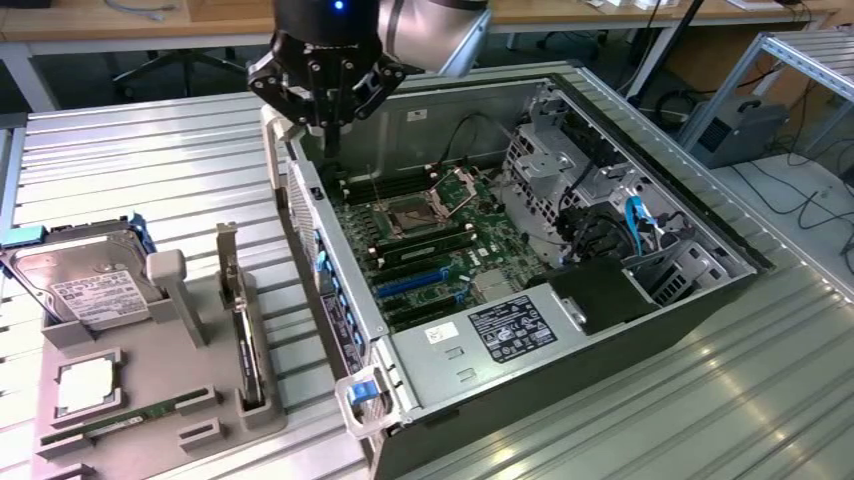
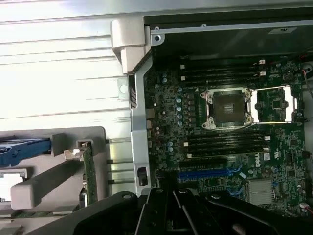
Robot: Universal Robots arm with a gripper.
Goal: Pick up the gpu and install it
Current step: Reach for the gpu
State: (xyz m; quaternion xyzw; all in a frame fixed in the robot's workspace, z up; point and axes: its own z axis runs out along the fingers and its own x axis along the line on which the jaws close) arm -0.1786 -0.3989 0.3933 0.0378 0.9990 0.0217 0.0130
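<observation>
A grey holder (image 1: 160, 450) sits on the slatted metal table (image 1: 134, 160) at the exterior view's left. It carries a hard drive (image 1: 83, 288) with a white label at its far end and a green memory stick (image 1: 127, 415) along its near edge. The gpu (image 1: 246, 345) stands on edge in a slot on the holder's right side, its silver bracket (image 1: 227, 262) at the far end. The card rests untouched, just left of the open computer case (image 1: 414, 130) and well apart from the arm. The gripper (image 1: 328, 148) hangs above the case's far left corner, its fingers drawn close together and holding nothing. Below it and to the right lies the green motherboard (image 1: 447, 250), with an open processor socket (image 1: 407, 213) near its middle and blue expansion slots (image 1: 404, 285) nearer the front. The wrist view looks down on the same board, with the gpu's thin edge beside the case wall.
</observation>
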